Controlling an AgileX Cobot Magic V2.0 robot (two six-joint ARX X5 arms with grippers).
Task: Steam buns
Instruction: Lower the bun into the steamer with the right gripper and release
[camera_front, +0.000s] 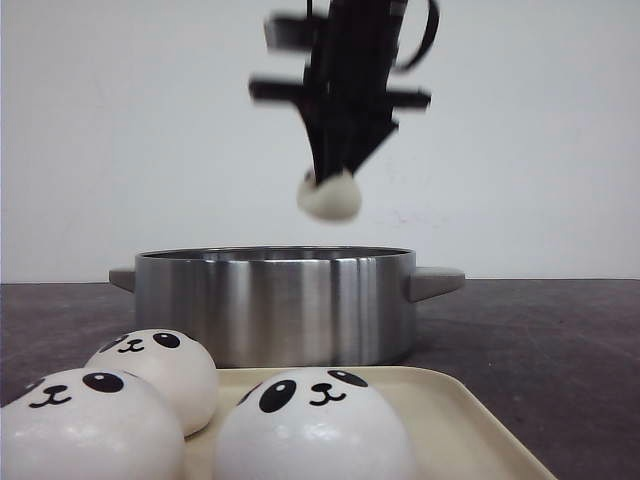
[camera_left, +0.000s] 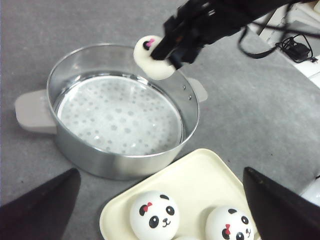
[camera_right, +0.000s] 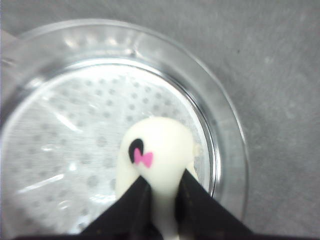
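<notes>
My right pincer (camera_right: 161, 197) is clamped on one panda bun (camera_right: 156, 155), hanging above the empty perforated steamer pot (camera_left: 70, 75) — none placed yet, three buns (camera_front: 310, 425) wait on the cream tray (camera_left: 200, 172); left pincer (camera_left: 160, 200) spread wide, idle.

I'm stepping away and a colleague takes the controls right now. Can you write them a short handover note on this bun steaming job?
Right pincer: shut on one white panda-face bun, held in the air above the round stainless steel steamer pot.
Left pincer: open, holding nothing, above the cream rectangular tray.
Pot: its perforated insert has no buns on it.
Tray: three white panda-face buns sit on it in front of the pot.
Done: first bun lifted off and carried over the pot.
Left: lower and release this bun onto the insert, then move the other three.
</notes>
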